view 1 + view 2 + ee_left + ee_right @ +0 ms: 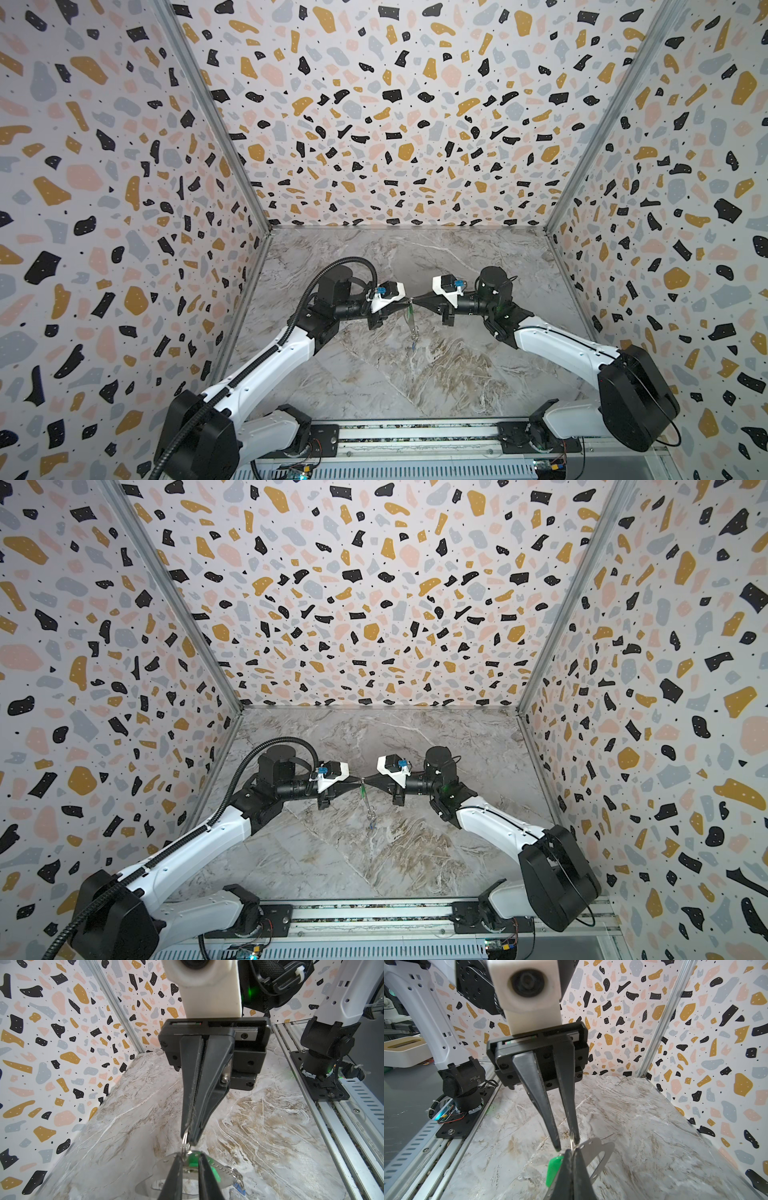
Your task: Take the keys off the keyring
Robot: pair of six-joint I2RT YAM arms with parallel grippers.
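Your two grippers meet tip to tip just below the middle of the frame in both top views, above the marble table [457,374]. Your right gripper [191,1140] has its jaws pressed together on a thin wire ring [185,1136] at one corner of the keyring [600,1153]. In the top views that flat, slotted plate hangs from the meeting point and runs down toward the bottom of the frame.

Your left gripper [567,1145] has its jaws a little apart, and one finger lies against the same ring. The green key [553,1168] sits just beside those fingertips, close under the ring. You cannot tell from these views whether the fingers press on it. The blue key [239,1187] hangs on a small ring at the plate's other end, which sits lower in a top view [414,345].
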